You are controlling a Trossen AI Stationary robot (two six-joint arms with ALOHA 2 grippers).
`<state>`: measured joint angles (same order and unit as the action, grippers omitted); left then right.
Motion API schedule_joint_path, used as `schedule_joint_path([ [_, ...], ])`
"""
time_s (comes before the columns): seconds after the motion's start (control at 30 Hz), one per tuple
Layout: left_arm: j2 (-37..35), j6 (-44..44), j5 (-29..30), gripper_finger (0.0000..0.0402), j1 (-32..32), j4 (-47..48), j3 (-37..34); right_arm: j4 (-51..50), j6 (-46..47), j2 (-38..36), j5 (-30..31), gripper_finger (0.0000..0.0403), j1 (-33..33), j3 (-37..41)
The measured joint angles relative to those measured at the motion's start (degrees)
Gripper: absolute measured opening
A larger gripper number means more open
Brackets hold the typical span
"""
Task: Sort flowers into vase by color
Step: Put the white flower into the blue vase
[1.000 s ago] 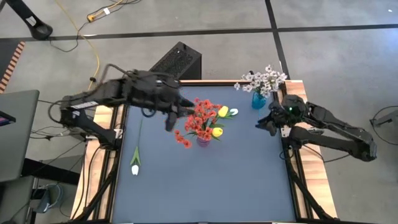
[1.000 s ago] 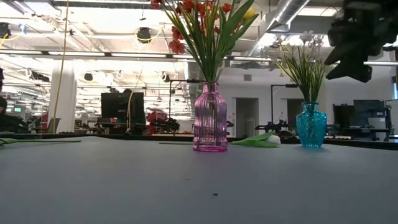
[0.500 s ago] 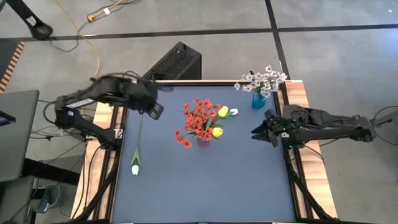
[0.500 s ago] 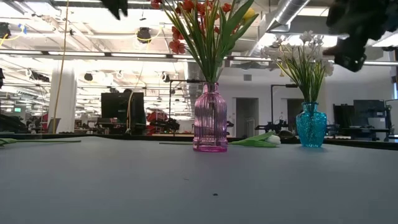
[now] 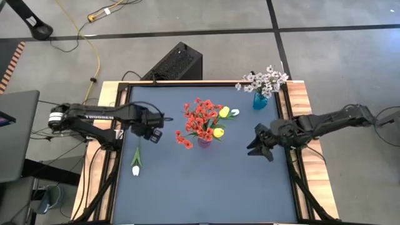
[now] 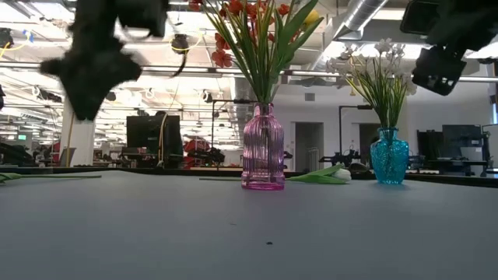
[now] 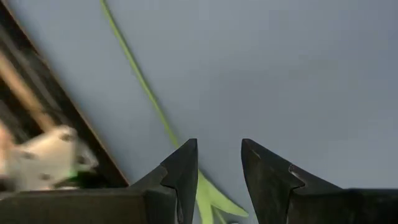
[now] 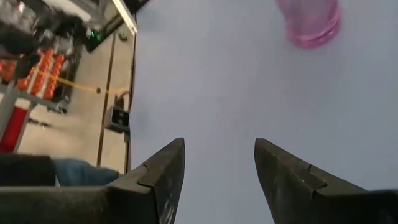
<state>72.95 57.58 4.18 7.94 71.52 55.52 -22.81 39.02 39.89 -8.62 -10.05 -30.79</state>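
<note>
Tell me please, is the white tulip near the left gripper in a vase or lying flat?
Lying flat: the white tulip rests on the table, stem reaching toward the left gripper, outside both vases.

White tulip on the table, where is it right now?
In the high view the white tulip lies flat near the table's left edge, bloom toward the front, its stem running up under the open left gripper, well left of the pink vase.
</note>
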Motion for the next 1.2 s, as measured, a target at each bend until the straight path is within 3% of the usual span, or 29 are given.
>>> schedule_joint_path([
  [0.23, -2.9, 8.8, -1.9, 0.0112, 0.0, -5.6, -14.3, 6.3, 0.2, 6.5, 0.1, 0.0219, -4.4, 0.0],
  [0.8, -2.7, 14.8, -2.2, 0.0109, -0.5, -20.0, -27.1, 18.4, 2.1, 12.9, -0.4, 0.0219, -6.7, 0.0],
  [0.9, -2.7, 15.4, -2.4, 0.0084, -0.6, -20.1, -27.9, 20.5, 2.1, 12.9, -0.3, 0.0219, -7.7, -0.1],
  [1.03, -2.7, 15.4, -1.9, 0.0014, -1.7, -20.8, -27.9, 20.5, 2.0, 12.9, 0.5, 0.0219, -8.5, -1.1],
  [1.2, -3.3, 17.3, 1.0, 0.0002, -2.9, -21.2, -26.2, 20.6, 1.1, 12.9, 1.6, 0.0219, -8.8, -1.9],
])
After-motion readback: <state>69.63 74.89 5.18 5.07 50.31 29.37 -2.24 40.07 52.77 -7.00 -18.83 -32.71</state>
